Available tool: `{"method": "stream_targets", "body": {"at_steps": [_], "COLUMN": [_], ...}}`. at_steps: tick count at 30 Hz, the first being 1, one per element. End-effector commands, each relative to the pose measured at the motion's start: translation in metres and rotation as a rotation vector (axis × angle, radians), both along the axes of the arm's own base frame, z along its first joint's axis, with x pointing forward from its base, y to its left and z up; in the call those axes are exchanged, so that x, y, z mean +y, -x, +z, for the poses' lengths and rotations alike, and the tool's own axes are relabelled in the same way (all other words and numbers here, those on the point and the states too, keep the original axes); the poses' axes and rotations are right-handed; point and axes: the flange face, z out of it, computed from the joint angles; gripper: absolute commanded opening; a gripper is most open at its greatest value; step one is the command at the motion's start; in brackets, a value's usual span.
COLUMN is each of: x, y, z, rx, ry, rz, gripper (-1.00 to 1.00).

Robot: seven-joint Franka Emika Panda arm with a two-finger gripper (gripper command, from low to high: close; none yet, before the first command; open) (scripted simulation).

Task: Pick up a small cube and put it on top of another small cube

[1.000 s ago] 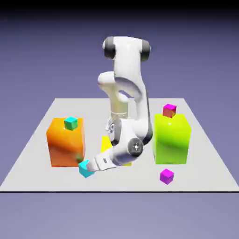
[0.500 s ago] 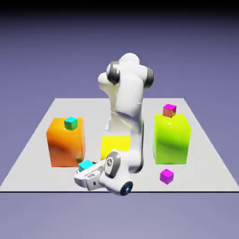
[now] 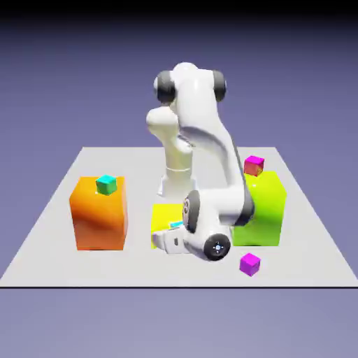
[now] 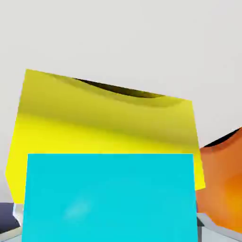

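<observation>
The gripper [image 3: 168,239] is low in front of the yellow block [image 3: 162,213], close to the table [image 3: 56,259]. Its jaws are closed tight on the cyan cube [image 3: 177,225], so the cube sits right between them. In the exterior view only a thin bit of the cube peeks out above the hand. In the hand view the cyan cube [image 4: 109,197] is very big and fills the bottom of the picture. It hides most of both jaws.

Just past the jaws is the yellow block [image 4: 104,125], right behind the held cube. Off to one side of the jaws is the orange block [image 4: 224,184], with only a corner of it showing in the hand view.

In the exterior view the orange block [image 3: 98,212] stands well away from the jaws. A small teal cube [image 3: 106,184] rests on top of it. On the other side of the arm [image 3: 203,133] is the green block [image 3: 262,206], with a pink cube [image 3: 254,165] on top. Another pink cube [image 3: 249,263] lies on the table near the hand, to the right of the jaws.
</observation>
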Motion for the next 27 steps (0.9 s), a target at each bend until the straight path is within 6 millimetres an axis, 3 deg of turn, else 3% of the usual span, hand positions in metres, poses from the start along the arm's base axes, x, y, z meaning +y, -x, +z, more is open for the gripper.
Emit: {"method": "stream_targets", "body": {"at_steps": [1,6,11,14,16,18,25,26,27], "x": [0.019,0.107,0.21,0.26,0.287,0.288,0.249,0.249,0.249], "y": [0.005,0.04,0.118,0.172,0.21,0.211,0.242,0.242,0.242], "z": [0.014,0.093,0.11,0.121,0.14,0.14,0.111,0.111,0.111], "rx": [0.001,0.03,0.154,0.211,0.226,0.227,0.226,0.226,0.226], "ry": [-0.009,-0.042,0.057,0.14,0.175,0.176,0.176,0.176,0.176], "rz": [-0.016,-0.071,0.316,0.551,0.634,0.637,0.636,0.636,0.636], "gripper": [-1.0,-1.0,-1.0,-1.0,-1.0,-1.0,-1.0,1.0,1.0]}}
